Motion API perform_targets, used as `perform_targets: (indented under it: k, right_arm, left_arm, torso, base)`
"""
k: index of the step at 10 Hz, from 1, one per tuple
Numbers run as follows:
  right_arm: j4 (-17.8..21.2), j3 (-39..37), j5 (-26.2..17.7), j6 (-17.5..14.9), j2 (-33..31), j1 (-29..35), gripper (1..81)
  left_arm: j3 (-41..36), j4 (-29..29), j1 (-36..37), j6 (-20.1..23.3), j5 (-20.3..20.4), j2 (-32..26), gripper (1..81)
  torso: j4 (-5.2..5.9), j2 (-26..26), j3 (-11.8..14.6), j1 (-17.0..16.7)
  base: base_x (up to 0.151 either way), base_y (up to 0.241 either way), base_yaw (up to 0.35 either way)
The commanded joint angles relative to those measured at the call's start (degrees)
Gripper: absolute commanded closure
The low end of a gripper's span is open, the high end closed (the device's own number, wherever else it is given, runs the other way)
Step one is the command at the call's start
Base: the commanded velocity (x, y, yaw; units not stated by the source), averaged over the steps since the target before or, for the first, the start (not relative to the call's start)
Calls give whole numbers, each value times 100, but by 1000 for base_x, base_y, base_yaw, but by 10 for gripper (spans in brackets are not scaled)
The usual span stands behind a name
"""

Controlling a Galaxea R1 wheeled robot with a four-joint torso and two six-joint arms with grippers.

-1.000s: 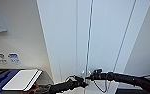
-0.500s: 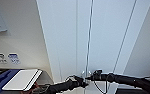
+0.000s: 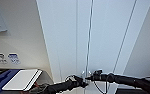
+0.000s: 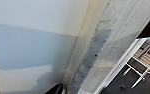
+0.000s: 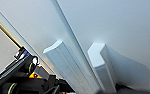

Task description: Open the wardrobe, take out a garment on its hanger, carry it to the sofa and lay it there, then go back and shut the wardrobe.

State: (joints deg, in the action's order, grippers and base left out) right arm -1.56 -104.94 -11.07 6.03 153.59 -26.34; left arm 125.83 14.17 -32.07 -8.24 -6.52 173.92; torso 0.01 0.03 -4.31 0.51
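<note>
The wardrobe stands straight ahead in the head view, tall and white, with both doors shut. Its two small vertical handles sit side by side at the centre seam. My left gripper reaches up to the seam just below the left handle. My right gripper comes in from the right, level with the right handle. The right wrist view shows both white handles close up, one handle on each side of the seam, the other handle nearest. The shut doors hide the garment and the hanger.
A white flat panel lies on a blue object at the lower left. Wall sockets with blue labels are on the cream wall left of the wardrobe. A white wire rack shows beside the wardrobe in the left wrist view.
</note>
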Motion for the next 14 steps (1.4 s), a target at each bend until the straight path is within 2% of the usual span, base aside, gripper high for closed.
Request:
perform_targets:
  k: [1, 3, 6, 14]
  right_arm:
    - [59, 721, -27, 3, 324, 652, 10]
    - [51, 905, 35, -6, 263, 477, 10]
    - [42, 1186, 61, -50, 166, 353, 10]
    - [-72, 1759, 87, -102, 33, 2, 10]
  left_arm:
    - [-972, 157, 768, 112, 459, 468, 10]
    - [-1401, 253, 663, 112, 248, 372, 10]
    - [-2062, 227, 663, 103, 240, -41, 10]
    - [-2844, 236, 478, 103, 169, -455, 10]
  torso:
    - [0, -3, 0, 0]
    - [0, -3, 0, 0]
    - [0, -3, 0, 5]
    - [0, -3, 2, 11]
  base:
    - [0, 0, 0]
    - [0, 0, 0]
    - [0, 0, 0]
    - [0, 0, 0]
